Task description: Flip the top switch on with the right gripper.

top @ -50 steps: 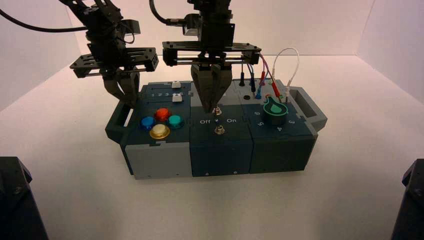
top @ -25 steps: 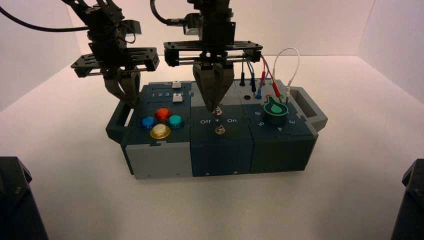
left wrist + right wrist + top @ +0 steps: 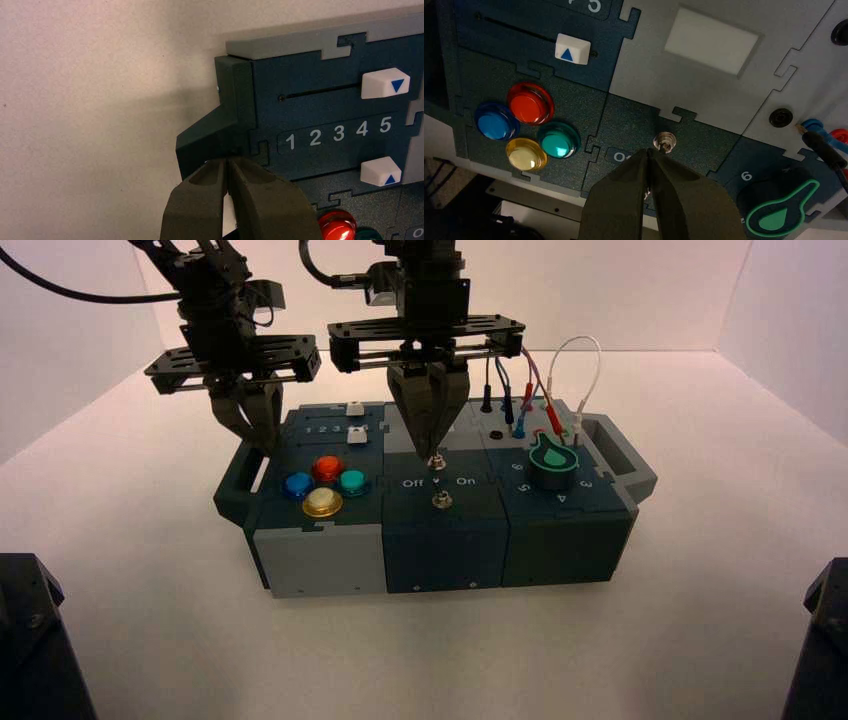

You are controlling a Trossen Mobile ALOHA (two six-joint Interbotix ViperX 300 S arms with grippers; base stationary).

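right gripper [image 3: 432,452] – fingertips together, closed – is positioned directly over the box's middle column, beside the top switch [image 3: 437,462]. the switch sits above the off/on lettering [image 3: 622,156]; the lower switch [image 3: 442,499] lies at its 6 o'clock. around it: red button [image 3: 327,469] and green button [image 3: 352,482] toward 9 o'clock, black-and-green knob [image 3: 552,462] toward 3 o'clock, wires [image 3: 530,390] toward 2 o'clock. left gripper [image 3: 266,450] – likewise closed – is parked over the box's left handle [image 3: 236,480].
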